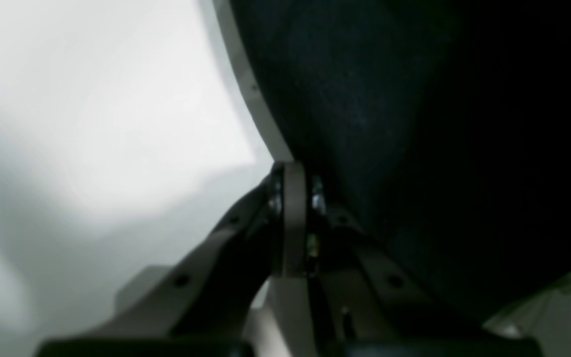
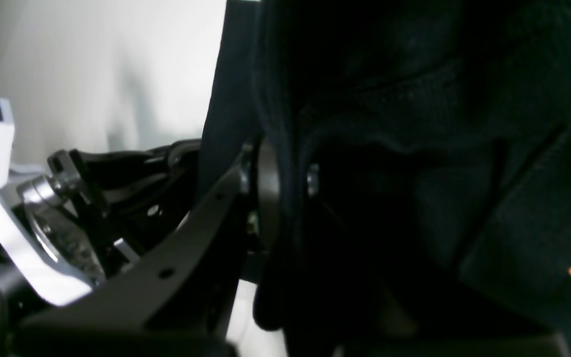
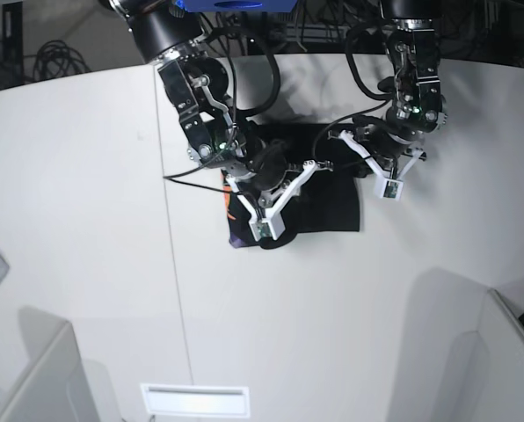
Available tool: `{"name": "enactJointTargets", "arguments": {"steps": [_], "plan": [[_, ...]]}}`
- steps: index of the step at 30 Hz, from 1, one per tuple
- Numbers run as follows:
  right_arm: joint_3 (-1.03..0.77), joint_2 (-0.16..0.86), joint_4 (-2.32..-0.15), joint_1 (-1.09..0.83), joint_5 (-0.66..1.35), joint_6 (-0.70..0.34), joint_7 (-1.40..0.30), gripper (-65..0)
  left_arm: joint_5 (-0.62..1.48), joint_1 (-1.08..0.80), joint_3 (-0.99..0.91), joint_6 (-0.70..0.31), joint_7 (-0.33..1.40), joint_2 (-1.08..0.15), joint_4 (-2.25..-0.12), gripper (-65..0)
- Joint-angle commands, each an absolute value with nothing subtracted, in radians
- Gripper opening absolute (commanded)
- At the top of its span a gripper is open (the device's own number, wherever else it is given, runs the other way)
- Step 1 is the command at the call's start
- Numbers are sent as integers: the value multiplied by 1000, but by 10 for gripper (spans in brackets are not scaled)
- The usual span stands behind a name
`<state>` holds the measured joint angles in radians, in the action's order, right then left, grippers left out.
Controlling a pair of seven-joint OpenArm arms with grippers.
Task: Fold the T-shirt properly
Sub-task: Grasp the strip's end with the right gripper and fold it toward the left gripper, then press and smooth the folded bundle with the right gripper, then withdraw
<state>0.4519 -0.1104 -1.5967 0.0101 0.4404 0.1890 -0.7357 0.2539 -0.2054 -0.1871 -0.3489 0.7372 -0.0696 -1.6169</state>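
Black cotton T-shirt point(image 1: 414, 148) fills the left wrist view's right side, beside the closed left gripper point(image 1: 295, 218). Right wrist view: the right gripper point(image 2: 280, 188) clamps a dark fold bearing orange print. Base view: the shirt lies bunched on the white table point(image 3: 86, 220) between both arms.

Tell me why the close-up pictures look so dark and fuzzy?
Left wrist view: the black T-shirt sits right against the lens, blurred, beside a washed-out bright table. Right wrist view: cloth fills the middle and right, nearly all shadow, with only an orange bit of print showing. Base view: sharp and evenly lit, soft shadows under both arms.
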Motion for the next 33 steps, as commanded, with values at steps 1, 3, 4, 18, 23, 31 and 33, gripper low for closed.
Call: {"name": "enactJointTargets", "arguments": {"steps": [1,3,4,18,23,31,33], "plan": [[472,-130,-1616,35,450,199,-713,-650,240,-208,-188,-355,768,-73,-1623,-650],[506,-130,-1618,47,450,219,-713,-650,240,-208,-188,-355,768,-73,-1623,-650],[527,-130,-1616,59,450,228,-716,-650,240,-208,-186,-355,768,-73,-1623,-650],[536,-130,-1596,64,450,254,-713,-650,245,-208,-197,-355,771,-73,-1629,-650],[536,-130,-1544,67,450,254,-710,-650,271,-208,-268,-363,774,-90,-1641,-650],[536,-130,-1520,65,450,254,-661,-650,449,-357,-423,-363,776,-168,-1799,-650],[536,-130,-1520,64,450,254,-661,-650,492,-401,-475,-363,776,-193,-1821,-650]]}}
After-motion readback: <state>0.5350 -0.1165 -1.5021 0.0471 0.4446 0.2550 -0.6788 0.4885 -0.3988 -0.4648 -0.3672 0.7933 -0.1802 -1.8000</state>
